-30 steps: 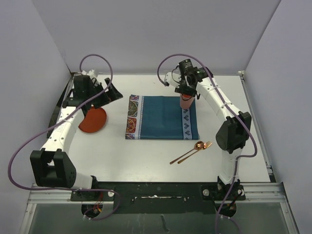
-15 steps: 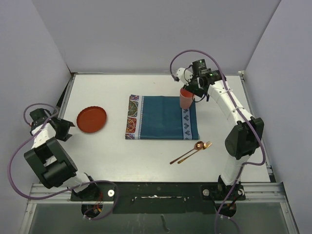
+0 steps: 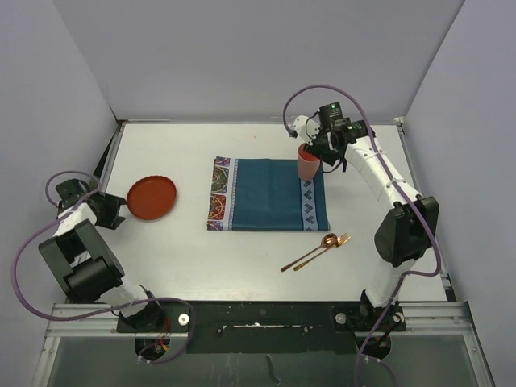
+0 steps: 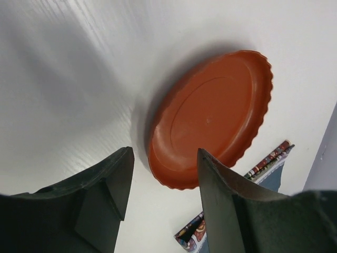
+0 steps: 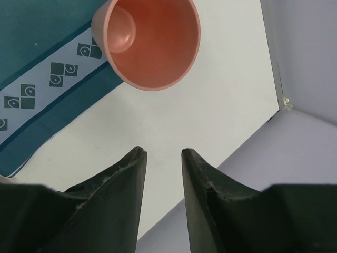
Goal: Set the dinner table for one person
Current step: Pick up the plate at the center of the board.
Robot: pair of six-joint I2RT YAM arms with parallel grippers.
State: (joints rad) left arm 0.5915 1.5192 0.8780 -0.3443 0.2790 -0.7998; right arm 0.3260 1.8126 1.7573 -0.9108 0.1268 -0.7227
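Observation:
The white dinner table [image 3: 242, 266] carries a teal placemat [image 3: 268, 194] at its middle. A salmon cup [image 3: 307, 164] stands upright on the mat's far right corner. My right gripper [image 3: 324, 153] hovers just beyond the cup [image 5: 152, 42], open [image 5: 161, 152], nothing between its fingers. A red-orange scalloped plate [image 3: 151, 197] lies flat left of the mat. My left gripper [image 3: 113, 214] is low at the table's left edge, open [image 4: 164, 153], facing the plate [image 4: 210, 118] and short of its rim.
A copper spoon and fork [image 3: 317, 251] lie side by side near the mat's front right corner. Grey walls close in the table on the left, back and right. The mat's patterned end [image 4: 263, 168] shows past the plate.
My left arm has swung from over the plate back to the table's left edge, its jaws narrower. My right gripper has shifted slightly to the right, still close by the cup.

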